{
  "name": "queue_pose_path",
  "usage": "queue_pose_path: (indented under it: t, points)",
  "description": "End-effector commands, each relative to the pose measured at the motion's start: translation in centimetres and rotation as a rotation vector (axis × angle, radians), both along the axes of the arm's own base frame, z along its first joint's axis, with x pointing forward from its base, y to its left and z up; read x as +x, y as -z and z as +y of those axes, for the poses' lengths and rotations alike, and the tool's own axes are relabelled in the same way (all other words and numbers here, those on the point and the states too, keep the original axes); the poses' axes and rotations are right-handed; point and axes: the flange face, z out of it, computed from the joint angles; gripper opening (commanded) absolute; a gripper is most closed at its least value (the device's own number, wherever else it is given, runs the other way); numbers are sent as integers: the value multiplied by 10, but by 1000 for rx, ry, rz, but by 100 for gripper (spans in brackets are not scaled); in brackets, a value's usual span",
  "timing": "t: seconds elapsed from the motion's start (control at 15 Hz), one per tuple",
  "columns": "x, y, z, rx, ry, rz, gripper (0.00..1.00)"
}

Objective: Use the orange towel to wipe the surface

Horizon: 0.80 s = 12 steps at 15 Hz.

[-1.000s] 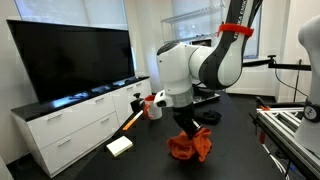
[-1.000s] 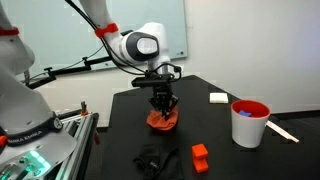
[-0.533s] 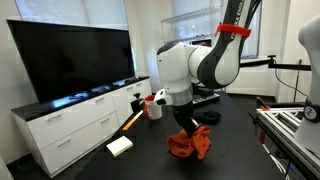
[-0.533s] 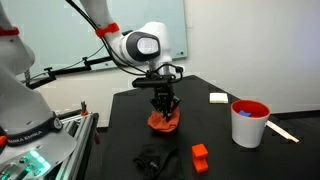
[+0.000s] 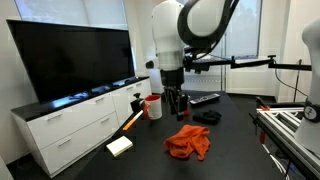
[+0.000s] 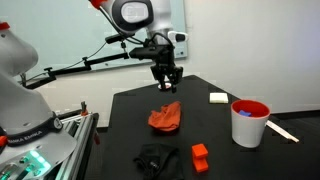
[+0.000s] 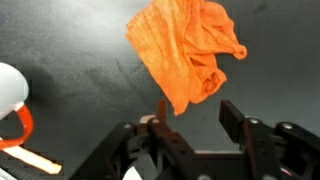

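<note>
The orange towel lies crumpled on the black table in both exterior views. In the wrist view the orange towel lies crumpled on the dark surface ahead of the fingers. My gripper hangs well above the towel, pointing down. In the wrist view the gripper is open, with only bare table and the towel's near edge showing between its fingers. Nothing is held.
A white cup with a red rim stands on the table. An orange block and a black bundle lie near the front edge. A white block lies near the corner. A TV stands on the white cabinet.
The gripper was down and shut on the towel; it has opened, let go and risen straight up. The towel has settled flatter on the table.
</note>
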Motion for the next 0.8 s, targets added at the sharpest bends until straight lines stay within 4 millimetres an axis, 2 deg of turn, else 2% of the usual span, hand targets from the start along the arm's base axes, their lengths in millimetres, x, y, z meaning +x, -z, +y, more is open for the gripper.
queue_pose_path:
  t: [0.0, 0.07, 0.13, 0.27, 0.33, 0.47, 0.73]
  points:
    - [2, -96, -8, 125, 119, -56, 89]
    - [8, -120, -13, 126, 150, -69, 97]
    - [11, -143, -19, 127, 181, -86, 100]
    - [15, -176, -30, 121, 238, -121, 100]
    - [16, -186, -36, 116, 267, -133, 100]
    - [23, -194, -43, 93, 323, -155, 100]
    - [29, -186, -49, 58, 405, -143, 100]
